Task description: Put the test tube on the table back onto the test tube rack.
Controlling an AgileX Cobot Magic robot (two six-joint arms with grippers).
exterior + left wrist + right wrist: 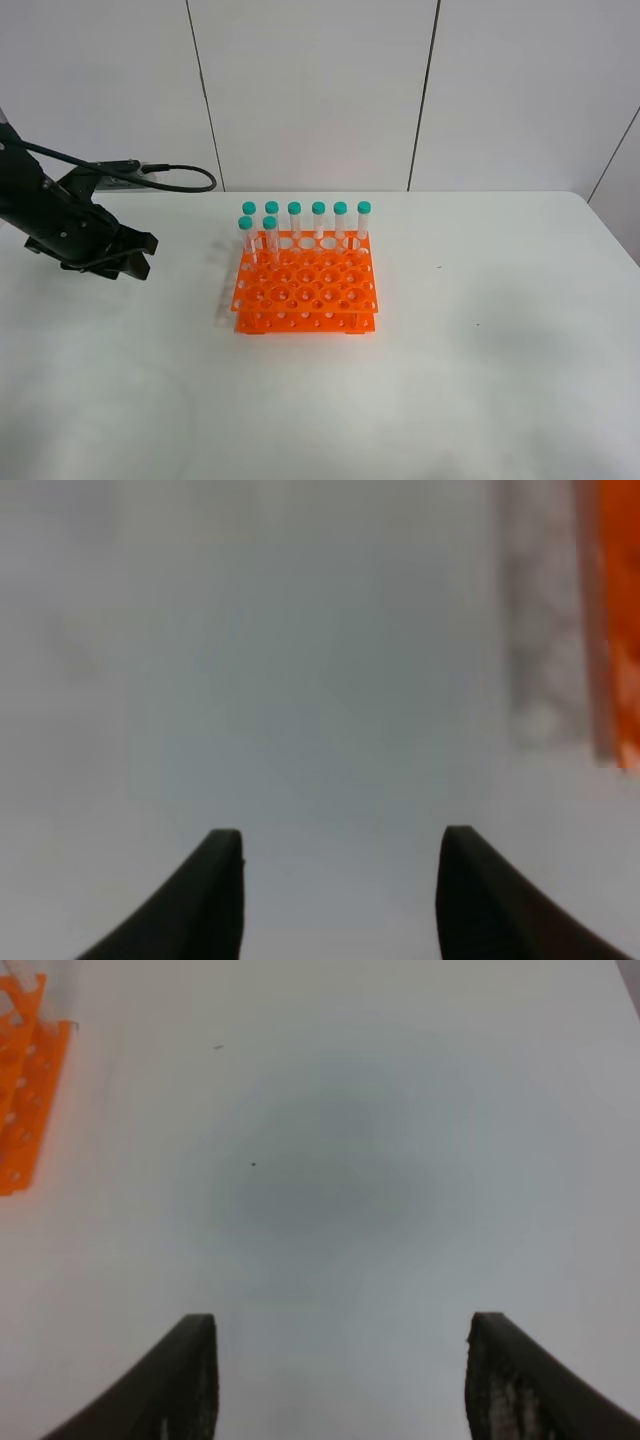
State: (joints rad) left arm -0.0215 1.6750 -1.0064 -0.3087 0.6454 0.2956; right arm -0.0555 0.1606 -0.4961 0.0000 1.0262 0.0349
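1. I cannot find a test tube lying on the desk [480,380] in any view. The high camera shows bare white surface all round the test tube rack [305,290].
2. Eight teal-capped tubes [269,235] stand upright in the rack. Six fill the far row and two sit in the next row, at the 9 o'clock end. They look alike, so I cannot tell which one is the task's tube. I judge it is already seated among them.
3. The left jaws are parted with nothing between the fingers [215,880]. They hang low over the desk, well apart from the rack. From them the rack lies at about 3 o'clock in the high view. An orange edge of the rack [612,630] shows blurred in the left wrist view.
4. The right jaws are wide apart and empty, with only desk between the fingers [190,1370]. That arm is out of the high view, though its wrist camera catches a rack corner [25,1080].
5. The left arm [60,215] looks nearer to the rack. With every tube's long axis vertical in a hole, I would not reach. I would check the desk edges for a stray tube first.
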